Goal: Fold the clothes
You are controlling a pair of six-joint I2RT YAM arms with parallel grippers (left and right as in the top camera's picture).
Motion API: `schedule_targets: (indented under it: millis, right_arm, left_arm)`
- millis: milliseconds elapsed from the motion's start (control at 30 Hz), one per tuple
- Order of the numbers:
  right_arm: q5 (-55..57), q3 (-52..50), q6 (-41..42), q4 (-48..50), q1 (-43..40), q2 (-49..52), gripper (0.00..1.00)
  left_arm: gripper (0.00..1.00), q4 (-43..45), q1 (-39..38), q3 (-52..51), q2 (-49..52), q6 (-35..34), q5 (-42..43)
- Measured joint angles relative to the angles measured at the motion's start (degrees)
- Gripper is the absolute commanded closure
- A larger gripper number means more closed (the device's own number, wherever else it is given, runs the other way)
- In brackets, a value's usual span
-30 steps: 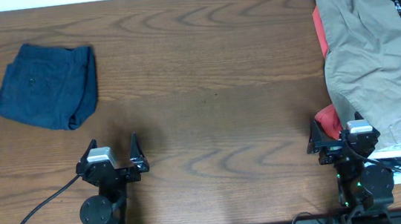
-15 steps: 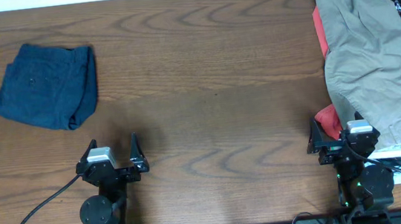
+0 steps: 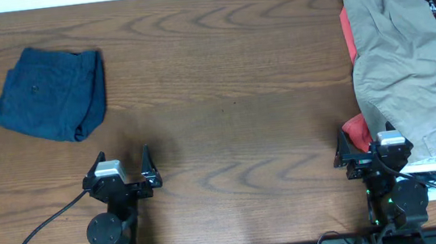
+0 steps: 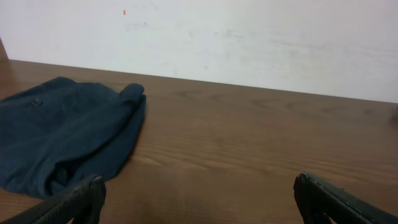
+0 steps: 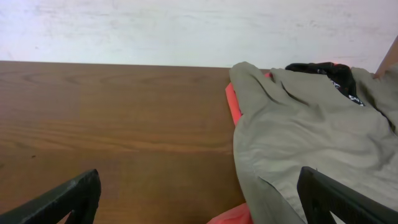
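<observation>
Dark wood-grain tabletop (image 3: 231, 96) abutting a plain white wall (image 4: 249, 37) with faint scuffs, evenly lit.

This looks like a robot lab or test room. A brown wooden table (image 3: 231, 96) stands against a plain white wall (image 4: 249, 37), and a heap of clothes (image 3: 410, 61) lies on it. The left arm (image 3: 109, 227) and the right arm (image 3: 396, 197) of a robot are fixed at its near edge, with a black cable (image 3: 49, 218) trailing off.
</observation>
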Motion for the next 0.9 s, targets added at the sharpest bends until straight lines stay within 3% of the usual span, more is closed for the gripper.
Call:
schedule_targets:
  millis: [900]
  right_arm:
    - [0.0, 0.0, 0.0, 0.1, 0.0, 0.0, 0.01]
  left_arm:
    - [0.02, 0.0, 0.0, 0.0, 0.0, 0.0, 0.0]
